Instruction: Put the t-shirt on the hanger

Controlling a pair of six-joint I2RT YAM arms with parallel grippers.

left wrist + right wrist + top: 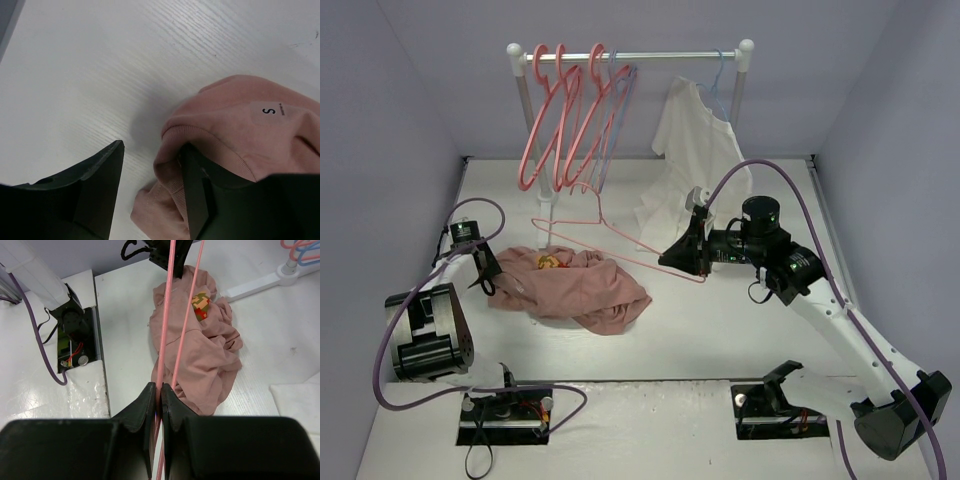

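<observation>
Directly against the left end effector (151, 148) lies the t-shirt (240, 125).

Bare bench (720, 340) runs wide in front of the t-shirt (575, 285) — nothing lies between the heap and the arm bases. At the heap's left the left claw (151, 150) stands with jaws apart, the collar between them, against one finger. Behind the heap it's tighter: the hanger (165, 315), pinched in the right claw (160, 390), slants across the cloth's far edge, with the rack's foot (548, 205) just beyond. Back right, the white shirt (695, 150) hangs low — and the right arm (820, 300) bars that side.
</observation>
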